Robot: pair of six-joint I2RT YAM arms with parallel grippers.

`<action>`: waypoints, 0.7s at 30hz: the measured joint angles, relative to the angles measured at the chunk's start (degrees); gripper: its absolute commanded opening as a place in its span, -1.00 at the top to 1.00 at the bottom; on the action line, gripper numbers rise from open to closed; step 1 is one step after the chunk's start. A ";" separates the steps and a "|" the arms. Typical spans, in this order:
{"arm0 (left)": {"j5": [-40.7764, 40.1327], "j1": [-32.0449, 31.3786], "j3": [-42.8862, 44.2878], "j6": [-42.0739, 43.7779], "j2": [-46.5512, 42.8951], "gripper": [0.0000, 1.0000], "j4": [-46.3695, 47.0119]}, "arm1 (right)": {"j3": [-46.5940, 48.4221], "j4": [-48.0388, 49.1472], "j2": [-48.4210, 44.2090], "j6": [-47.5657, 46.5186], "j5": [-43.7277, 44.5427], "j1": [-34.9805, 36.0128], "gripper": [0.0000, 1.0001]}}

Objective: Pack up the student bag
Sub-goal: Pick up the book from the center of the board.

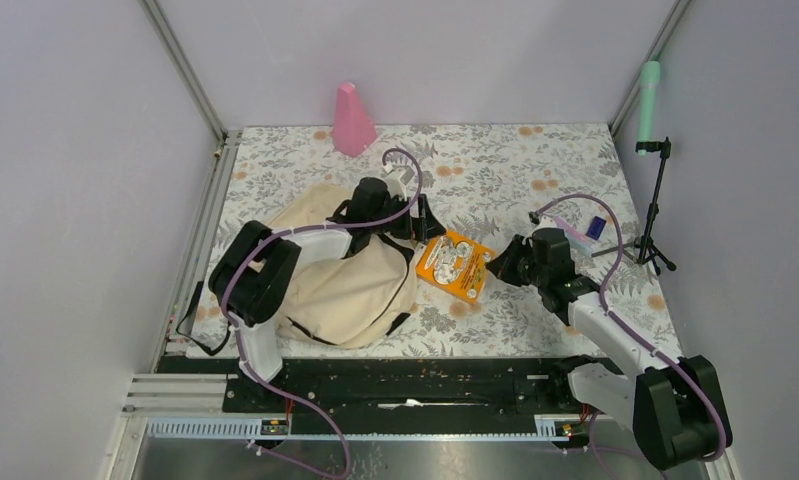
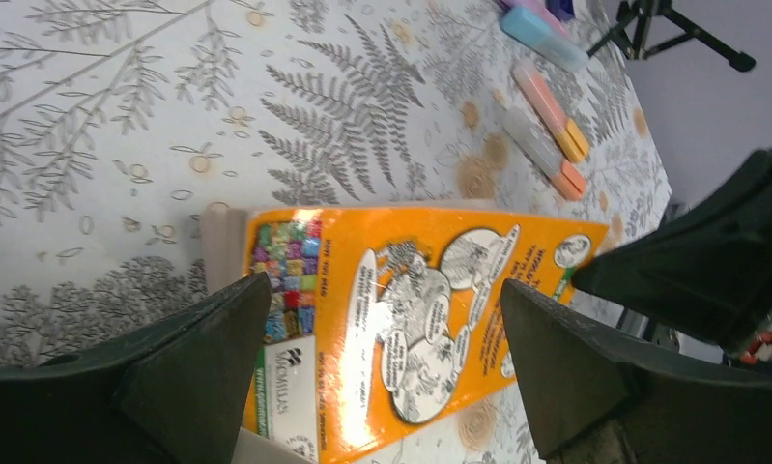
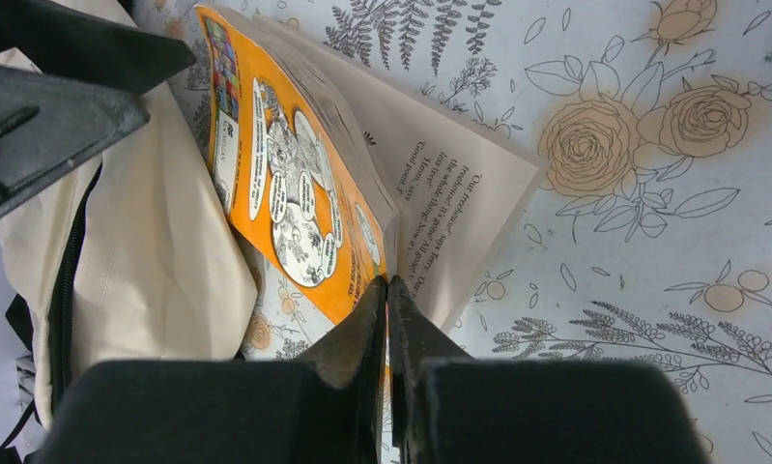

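Student bag (image 1: 360, 290): a beige fabric backpack with black straps. It lies slumped on the left half of the floral tabletop (image 1: 515, 160), partly under the left arm.
Bag detail: the right wrist view shows a dark zipper line running along the cream fabric.
Orange book (image 1: 457, 265): held up by the right claw, just right of the bag, with its near corner touching the bag's fabric. The cover carries cartoon drawings with speech bubbles.
Book state: partly open, with a printed page splayed out beneath the orange cover.
Left claw (image 2: 384, 283): spread wide and poised over the book, one finger on each side of the cover. Neither finger can be seen touching it.
Right claw (image 3: 387, 290): pressed together, pinching the edge of the orange book at the end farthest from the bag.
Claws together: they face each other across the book, with the bag on the left claw's side.
Highlighter pens (image 2: 548, 106): several lie side by side on the tabletop beyond the book, including peach, grey with an orange cap, and pale blue. They are well apart from the bag.
Tripod stand (image 1: 658, 215): black, at the right edge of the tabletop near the pens. It holds a mint-green cylinder (image 1: 650, 95) upright.
Pink cone (image 1: 353, 120): upright at the far edge of the tabletop, well beyond the bag.
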 measured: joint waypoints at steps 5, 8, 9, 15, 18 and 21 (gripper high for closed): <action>-0.31 2.21 1.07 -1.03 2.60 -0.88 0.85 | -0.33 1.53 0.72 0.28 0.20 0.00 1.00; -0.35 3.48 2.29 -0.96 4.87 -0.89 0.68 | -0.33 2.25 1.44 0.28 0.17 0.00 1.00; -0.33 3.89 2.51 -0.83 5.60 -0.89 0.66 | -0.33 2.38 1.66 0.28 0.17 0.00 1.00; 3.41 4.04 5.46 -0.90 10.43 -0.71 0.31 | -0.33 3.15 2.36 0.26 0.17 0.00 1.00; 5.38 3.85 6.38 -0.85 12.04 -0.30 0.35 | -0.33 3.21 2.67 0.26 0.15 0.00 1.00; 6.23 3.87 6.38 -0.83 12.13 0.07 0.31 | -0.33 3.21 2.97 0.26 0.15 0.00 1.00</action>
